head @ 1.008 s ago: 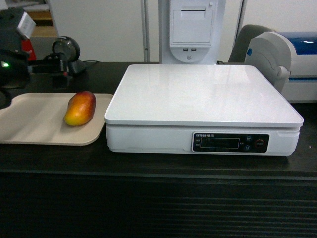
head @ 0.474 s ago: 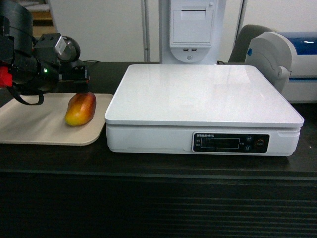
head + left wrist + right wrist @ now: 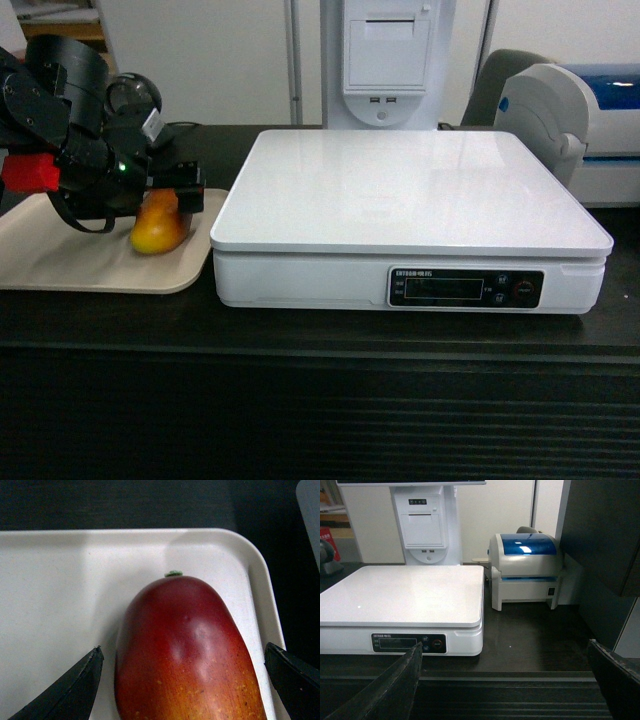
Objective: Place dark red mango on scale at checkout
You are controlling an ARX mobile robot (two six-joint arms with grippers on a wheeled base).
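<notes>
On the left end of the dark table (image 3: 300, 335), the left hand (image 3: 165, 195) hangs low over a beige tray (image 3: 60, 262), its two black fingers (image 3: 70, 690) spread wide on either side of the dark red mango (image 3: 158, 228) and not touching it. The fruit lies inside the tray near its right rim, stem end pointing away from the wrist camera, red on top and fading to orange-yellow below. Bare tray floor shows to the fruit's left; on its right only a narrow strip separates it from the raised rim. Just beyond that rim stands the scale (image 3: 410, 215), its glossy white platform bare and its overhanging edge just beside the tray's corner. A second ago the arm sat back at the far left edge with the whole fruit in plain sight; now it has swung in over the tray and covers the fruit's upper end, while the mango itself has not shifted. The right hand (image 3: 505, 680) sits wide open and holding nothing, facing the scale's dark display strip from the table's right front, with a blue-lidded label printer (image 3: 527, 570) beside the scale.
</notes>
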